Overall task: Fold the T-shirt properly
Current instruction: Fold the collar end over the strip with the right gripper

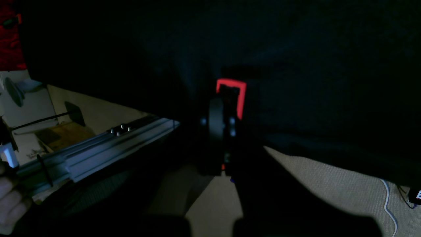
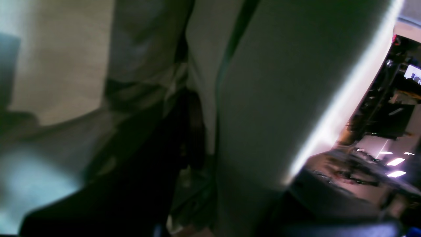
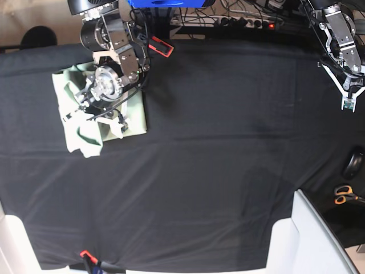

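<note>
T-shirt (image 3: 73,108) lies bunched at far left of the black-covered tabletop (image 3: 217,148). Right fingers (image 3: 94,114) sit directly over it, down in the cloth; pale fabric fills the right wrist view, grip not discernible. Left fingers (image 3: 346,100), together and empty, hang at far right, well apart. Scissors (image 3: 344,195) lie off the right edge.

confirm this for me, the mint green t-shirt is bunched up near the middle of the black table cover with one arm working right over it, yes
Not quite. The T-shirt is not near the middle: in the base view it lies bunched at that view's upper left, close to the edge of the black table cover. The rest holds: one arm, the right one, is working right over it, with the right gripper down at the fabric.
</note>
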### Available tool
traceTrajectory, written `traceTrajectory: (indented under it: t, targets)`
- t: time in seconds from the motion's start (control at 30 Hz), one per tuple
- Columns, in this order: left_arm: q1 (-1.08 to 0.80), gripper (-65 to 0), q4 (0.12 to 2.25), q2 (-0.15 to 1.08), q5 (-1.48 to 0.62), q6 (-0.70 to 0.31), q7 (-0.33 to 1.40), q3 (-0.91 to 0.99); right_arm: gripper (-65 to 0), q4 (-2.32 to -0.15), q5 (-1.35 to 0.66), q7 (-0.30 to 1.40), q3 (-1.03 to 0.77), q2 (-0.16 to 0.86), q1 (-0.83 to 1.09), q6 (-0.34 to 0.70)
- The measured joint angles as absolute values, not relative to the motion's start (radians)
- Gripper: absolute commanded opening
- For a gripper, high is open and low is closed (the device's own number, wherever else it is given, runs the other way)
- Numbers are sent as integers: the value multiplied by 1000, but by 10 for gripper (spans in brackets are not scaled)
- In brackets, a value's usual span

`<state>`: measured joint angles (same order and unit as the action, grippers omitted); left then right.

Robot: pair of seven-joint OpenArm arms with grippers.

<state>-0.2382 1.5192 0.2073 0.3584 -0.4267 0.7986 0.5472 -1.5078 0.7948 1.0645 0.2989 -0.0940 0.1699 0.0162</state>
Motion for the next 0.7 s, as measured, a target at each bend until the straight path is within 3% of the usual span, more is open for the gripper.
traceTrajectory:
  t: [0.17,0.7]
  targets:
    - [-236,-650,1487,208,358,-427,799,547,-646,-1554,704,1106,299,-94,169,16]
    - [-191,-650,1449,208,358,-427,795,547,-647,-1556,694,1101,300,-94,185,14]
